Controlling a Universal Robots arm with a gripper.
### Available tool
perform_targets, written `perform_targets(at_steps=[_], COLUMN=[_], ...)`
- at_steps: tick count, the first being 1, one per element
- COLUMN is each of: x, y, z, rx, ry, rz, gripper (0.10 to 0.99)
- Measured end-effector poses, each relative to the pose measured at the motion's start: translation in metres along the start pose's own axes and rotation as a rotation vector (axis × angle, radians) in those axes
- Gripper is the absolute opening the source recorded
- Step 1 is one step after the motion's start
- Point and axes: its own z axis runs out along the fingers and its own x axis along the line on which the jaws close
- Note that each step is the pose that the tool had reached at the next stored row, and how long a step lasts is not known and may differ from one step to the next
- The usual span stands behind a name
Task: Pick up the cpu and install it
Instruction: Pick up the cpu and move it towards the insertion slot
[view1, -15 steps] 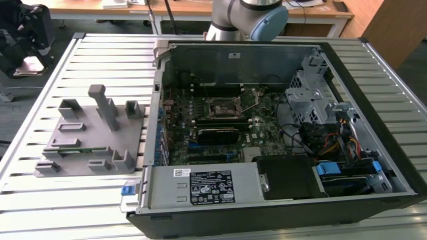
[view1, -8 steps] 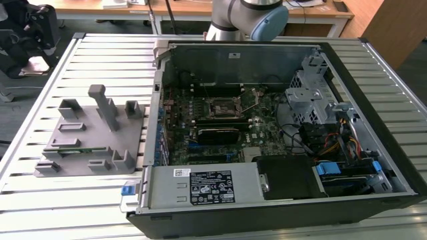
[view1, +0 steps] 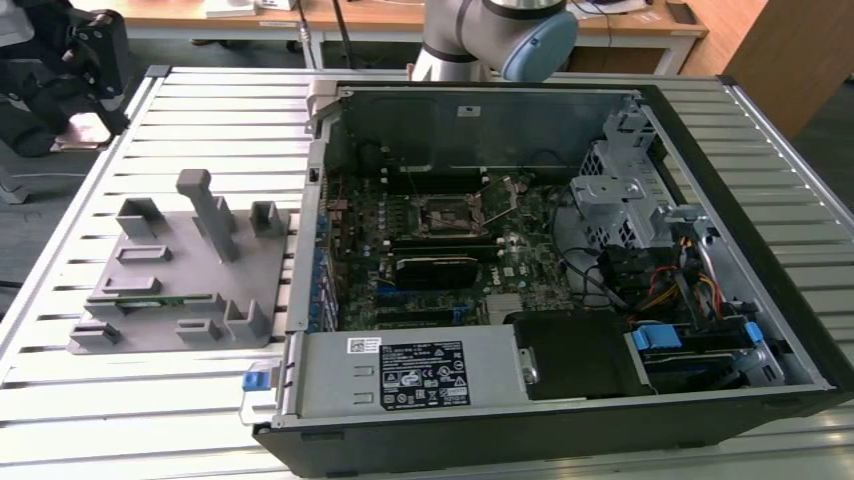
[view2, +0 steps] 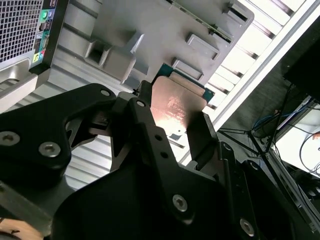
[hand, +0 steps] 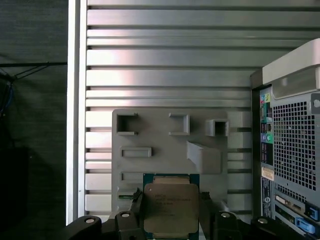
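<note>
Carrying stage, by the look of things: pick-up done, install not yet begun. In the first wrist view, pincer (hand: 170, 198) pressed onto two opposite edges of the cpu (hand: 170, 212), pinching it flat, silvery top toward the camera and tan-green rim showing along one side. Same hold in the second wrist view, black fingers (view2: 202, 137) tight against the sides of the cpu. Hanging over the grey fixture block (hand: 165, 145), apparently lifted clear of it, though hard to tell by how much.

In the exterior view, fixture block near the tabletop (view1: 160, 400) edge on the exterior view's left; open computer case (view1: 481, 125) just beside it, reaching toward the edge on the exterior view's right. Black-framed socket (view1: 451, 212) at the middle of the motherboard inside the case, well apart from the fixture block and so from the cpu. State of its retaining frame, open or closed, too small to tell.

Judged needs of the move ahead: a level carry over the case wall without loosening the pinch, corners of the cpu squared to the socket frame, a straight and gentle descent, no sliding across the contacts. Worth matching the keyed corner first, unreadable from here
</note>
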Motion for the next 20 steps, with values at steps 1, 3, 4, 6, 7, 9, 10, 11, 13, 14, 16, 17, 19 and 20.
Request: perform_targets(at_steps=[1, 3, 4, 6, 7, 9, 10, 11, 13, 14, 16, 17, 19, 20], x=[-0.0012, -0.0033, -0.004, -0.0047, -0.005, -0.0054, -0.0055, -0.0057, -0.0068, -0.0075, -0.0096, -0.0111, -0.0148, -0.0165], y=[0.0, 0.0, 0.0001, 0.0001, 0.0001, 0.0002, 0.0002, 0.0002, 0.0002, 0.0003, 0.0003, 0.0004, 0.0004, 0.0005], z=[0.0, 0.0, 0.0, -0.0001, -0.0006, -0.0022, -0.0032, -0.0042, -0.0051, -0.0052, -0.0053, -0.0053, -0.0052, -0.0052], rx=[0.0, 0.0, 0.0, 0.0, 0.0, 0.0, 0.0, 0.0, 0.0, 0.0, 0.0, 0.0, 0.0, 0.0], ry=[0.0, 0.0, 0.0, 0.0001, 0.0002, 0.0001, 0.0001, 0.0002, -0.0001, -0.0001, 0.0, 0.0001, 0.0001, 0.0001], rz=[0.0, 0.0, 0.0, 0.0, 0.0, 0.0, 0.0, 0.0, 0.0, 0.0, 0.0, 0.0, 0.0, 0.0], gripper=[0.525, 0.525, 0.525, 0.525, 0.525, 0.525, 0.525, 0.525, 0.525, 0.525, 0.525, 0.525, 0.525, 0.525])
